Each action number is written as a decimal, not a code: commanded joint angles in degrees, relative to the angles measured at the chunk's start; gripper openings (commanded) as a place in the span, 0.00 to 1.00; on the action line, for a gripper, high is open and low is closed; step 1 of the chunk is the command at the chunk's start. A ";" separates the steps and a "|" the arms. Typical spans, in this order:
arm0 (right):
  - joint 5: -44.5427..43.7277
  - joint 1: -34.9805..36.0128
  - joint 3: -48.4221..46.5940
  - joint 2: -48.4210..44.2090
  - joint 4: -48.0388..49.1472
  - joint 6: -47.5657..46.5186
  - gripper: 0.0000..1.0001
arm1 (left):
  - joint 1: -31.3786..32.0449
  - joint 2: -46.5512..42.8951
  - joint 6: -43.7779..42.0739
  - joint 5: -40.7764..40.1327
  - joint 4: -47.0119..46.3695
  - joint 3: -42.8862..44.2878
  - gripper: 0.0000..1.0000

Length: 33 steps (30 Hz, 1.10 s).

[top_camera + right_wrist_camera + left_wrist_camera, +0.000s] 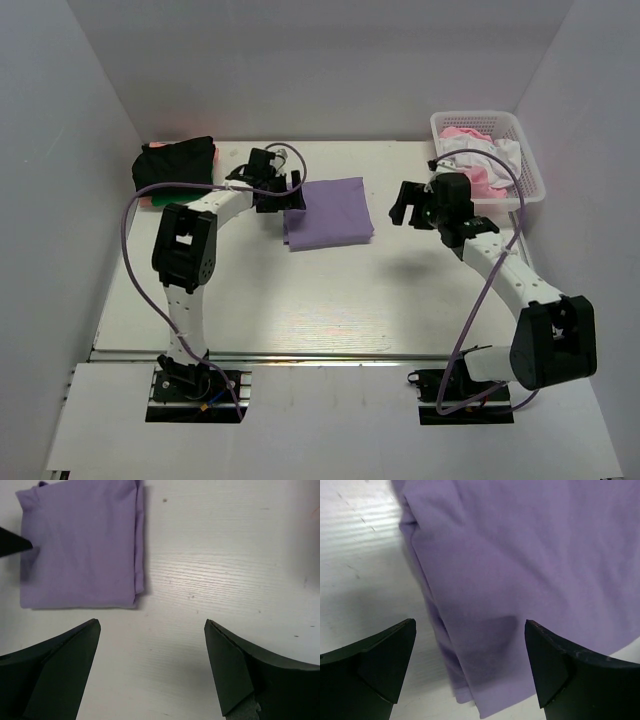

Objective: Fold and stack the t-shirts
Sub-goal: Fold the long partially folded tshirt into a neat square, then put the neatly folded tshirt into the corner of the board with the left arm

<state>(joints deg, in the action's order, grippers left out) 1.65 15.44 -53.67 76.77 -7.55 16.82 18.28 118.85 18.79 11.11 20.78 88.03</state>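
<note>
A lavender t-shirt (330, 211) lies folded into a neat rectangle in the middle of the table, and fills the left wrist view (530, 565). My left gripper (290, 195) hovers open at its left edge, its jaws straddling that edge with nothing pinched. To the right of the shirt, my right gripper (403, 208) stands open above bare table (152, 625); the folded shirt (80, 545) shows at its upper left. A stack of folded shirts, black on top over green and pink (176, 167), sits at the back left.
A white lattice basket (520, 150) at the back right holds pink and white cloth (478, 152). White walls close in the back and both sides. Purple cables loop over each arm. A metal rail crosses the table's near edge (330, 354).
</note>
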 commanded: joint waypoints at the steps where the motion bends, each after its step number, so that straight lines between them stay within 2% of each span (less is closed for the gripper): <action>1: -6.74 -0.06 -0.74 -2.42 -0.27 0.94 0.90 | 1.40 0.51 -0.42 -0.92 0.77 -1.36 1.00; 6: -5.43 -0.06 -0.83 -3.47 -1.50 0.93 0.90 | 3.07 4.19 -0.94 -2.06 0.76 -1.28 0.95; 9: -5.43 -0.15 0.05 -4.70 -1.68 1.02 0.90 | 4.21 7.09 -1.47 -2.68 1.98 0.65 0.82; 10: -5.78 -0.06 0.49 -4.96 -1.68 0.85 0.90 | 4.22 7.71 -1.47 -2.68 1.99 1.35 0.74; 12: -6.57 -0.24 1.28 -6.54 -1.85 0.85 0.90 | 4.92 8.42 -1.47 -4.52 1.12 1.36 0.65; 13: -7.88 -0.06 1.72 -7.07 -1.42 1.02 0.90 | 5.70 8.42 -1.47 -5.04 0.24 0.49 0.58; 14: -8.24 -0.06 2.77 -8.47 -1.24 1.02 0.90 | 6.32 8.42 -1.47 -5.57 -1.34 0.48 0.46; 16: -9.91 -0.06 3.31 -9.97 -0.45 1.20 0.90 | 6.33 6.93 -1.47 -7.32 -2.84 -0.31 0.28; 17: -10.09 -0.06 3.66 -10.58 -0.45 1.02 0.90 | 6.33 6.92 -1.47 -8.55 -3.45 -0.31 0.06; 18: -10.44 -0.06 3.75 -11.20 -0.45 0.85 0.90 | 6.33 6.40 -2.17 -10.31 -2.68 -0.31 0.00; 21: -13.76 -0.06 4.54 -12.61 -0.18 0.67 0.90 | 6.33 5.61 -6.47 -14.44 -1.53 3.98 0.00; 26: -16.68 0.02 5.33 -13.93 -0.53 0.93 0.90 | 4.40 -2.89 -16.57 -13.84 -3.28 3.47 0.00; 29: -16.33 0.03 5.42 -13.75 -0.01 0.50 0.90 | 3.60 -5.99 -23.59 -17.78 -3.29 4.16 0.00; 33: -16.42 -0.15 5.60 -13.14 0.43 -0.47 0.90 | 1.41 -8.02 -31.87 -13.41 2.67 9.69 0.00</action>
<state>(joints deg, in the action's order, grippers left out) -13.06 15.44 -48.84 64.07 -9.26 17.32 21.30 117.80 -3.53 -2.76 20.49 92.44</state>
